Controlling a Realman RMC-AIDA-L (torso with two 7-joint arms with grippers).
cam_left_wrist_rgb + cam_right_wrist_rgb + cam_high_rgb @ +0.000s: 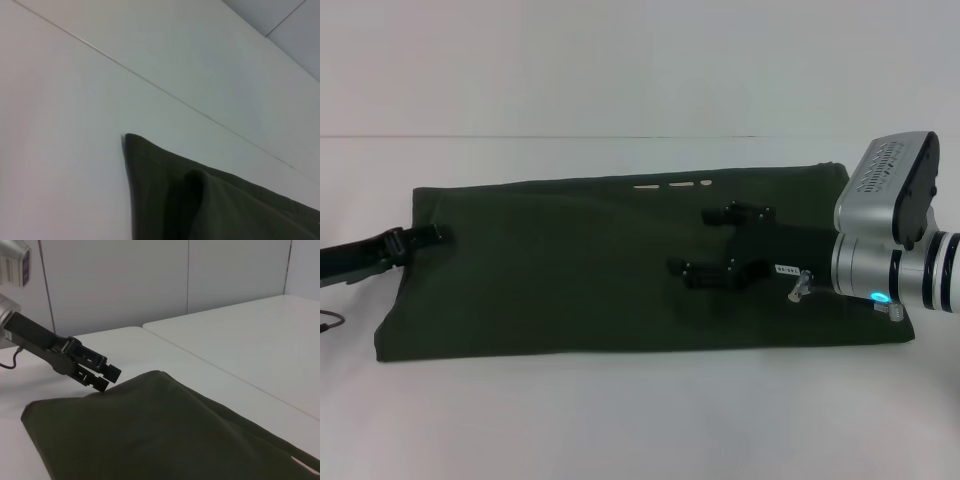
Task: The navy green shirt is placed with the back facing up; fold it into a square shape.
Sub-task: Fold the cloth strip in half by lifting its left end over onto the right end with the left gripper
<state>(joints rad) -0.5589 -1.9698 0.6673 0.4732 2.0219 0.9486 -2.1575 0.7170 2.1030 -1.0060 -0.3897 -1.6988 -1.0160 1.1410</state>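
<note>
The right pincer (pixel 715 242) hangs over the right half of the navy green shirt (pixel 570 270), its two black fingers (pixel 735 213) spread well apart and pointing toward the robot's left. One finger reaches over the cloth nearer the far hem, the other (pixel 705 272) nearer the middle of the shirt. Whether the fingertips touch the fabric cannot be told. Behind them the silver wrist of the right arm (pixel 885 240) juts in from the right edge of the head view, with a small blue light at its underside.

The left pincer (pixel 425 237) sits at the shirt's left edge, low over the desk (pixel 620 420). In the right wrist view the left pincer (pixel 102 376) shows two fingers spread apart, one above the other, their tips at the corner of the cloth; no fabric is pinched between them. The left arm (pixel 355 258) stretches away to the left, near the desk surface.

The shirt lies flat on the white desk as a long, wide band, its long sides running left to right, already folded into a rough rectangle. In the left wrist view a corner of the shirt (pixel 150 165) rests on the desk with a soft raised fold beside it. Near the far hem three small pale slits (pixel 672 184) show in a row
</note>
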